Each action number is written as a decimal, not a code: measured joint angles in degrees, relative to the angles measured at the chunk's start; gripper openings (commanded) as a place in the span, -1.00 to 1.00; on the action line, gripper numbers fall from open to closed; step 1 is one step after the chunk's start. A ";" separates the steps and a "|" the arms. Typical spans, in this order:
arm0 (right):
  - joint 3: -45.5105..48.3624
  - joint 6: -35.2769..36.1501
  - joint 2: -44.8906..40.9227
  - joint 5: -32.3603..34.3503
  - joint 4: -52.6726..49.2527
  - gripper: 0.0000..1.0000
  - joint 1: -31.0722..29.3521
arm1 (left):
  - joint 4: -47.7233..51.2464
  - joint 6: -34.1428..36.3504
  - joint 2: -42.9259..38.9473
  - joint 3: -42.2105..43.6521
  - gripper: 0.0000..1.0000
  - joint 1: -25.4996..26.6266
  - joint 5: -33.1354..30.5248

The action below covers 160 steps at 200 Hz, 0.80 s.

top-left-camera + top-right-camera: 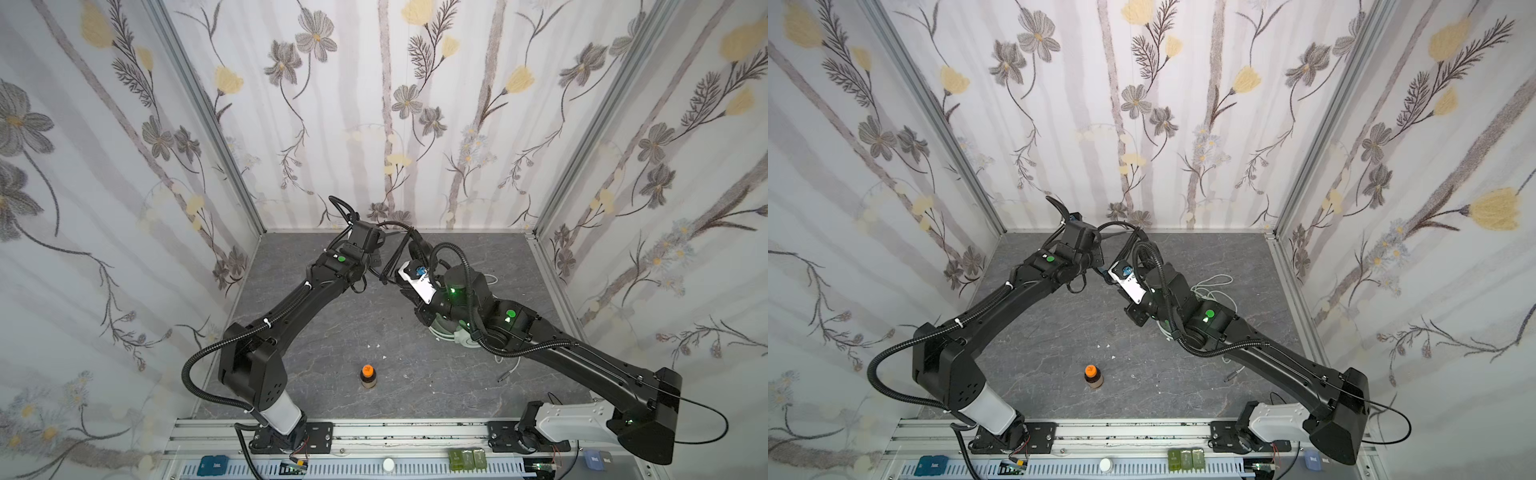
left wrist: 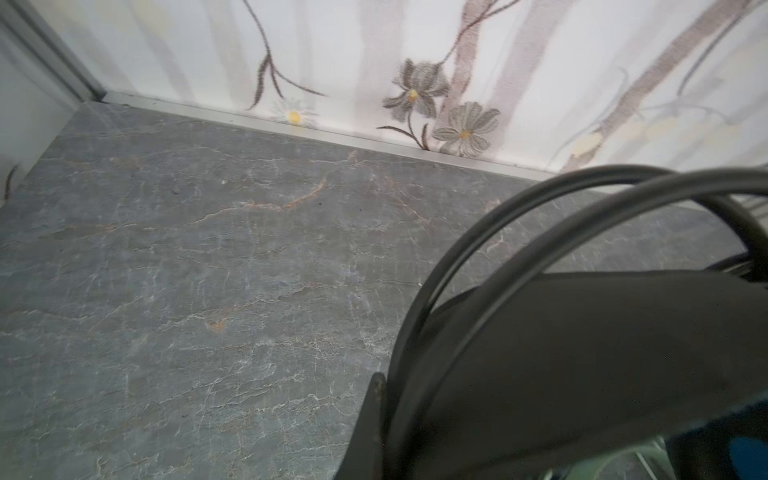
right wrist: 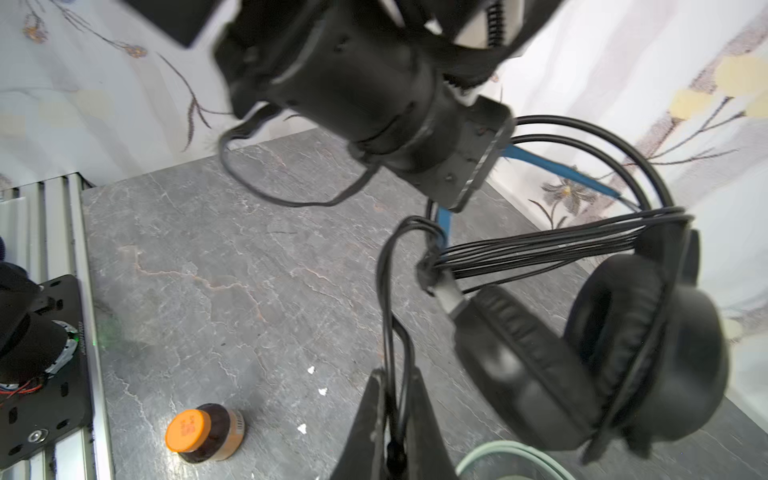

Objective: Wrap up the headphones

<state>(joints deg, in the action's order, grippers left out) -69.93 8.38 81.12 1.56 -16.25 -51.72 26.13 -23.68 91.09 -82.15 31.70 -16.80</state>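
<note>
top pair: high, front, facing back wall [image 1: 386,124] | wrists: close, low | shared: grey table [image 1: 332,332]

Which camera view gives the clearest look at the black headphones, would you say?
The right wrist view: the black headphones show both ear cups and the wound cable. In both top views the headphones sit mostly hidden behind the arms; the left wrist view catches only their curved bands.
</note>
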 measured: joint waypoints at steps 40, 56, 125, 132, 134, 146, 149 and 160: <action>-7.54 5.92 1.44 -1.95 -8.09 -1.00 7.78 | 2.08 4.85 -8.04 9.38 -1.00 0.07 5.57; -10.01 8.52 3.04 -1.84 -10.56 -1.00 9.14 | 2.05 6.05 -9.60 10.51 -1.00 0.11 9.07; -13.51 13.16 6.80 -1.07 -16.65 -1.00 12.44 | 3.87 11.37 -12.79 12.02 -1.00 0.35 20.59; -13.51 13.16 6.91 -1.03 -16.83 -1.00 12.76 | 3.89 11.58 -12.94 12.02 -1.00 0.33 21.44; -13.51 13.16 6.93 -1.01 -16.90 -1.00 12.87 | 3.89 11.61 -12.94 12.02 -1.00 0.33 21.57; -13.25 13.16 6.99 -0.96 -17.00 -1.00 13.57 | 3.72 11.74 -13.05 12.02 -1.00 0.20 22.73; -13.14 13.14 6.99 -0.96 -17.03 -1.00 13.70 | 3.69 11.78 -13.07 12.02 -1.00 0.17 22.99; -12.57 13.14 6.99 -0.96 -17.11 -1.00 14.21 | 3.54 12.00 -13.07 12.02 -1.00 0.17 23.87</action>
<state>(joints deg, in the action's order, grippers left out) -82.50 21.52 88.12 0.60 -33.36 -37.52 29.67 -11.68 78.02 -70.13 31.88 7.07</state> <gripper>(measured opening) 0.086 0.069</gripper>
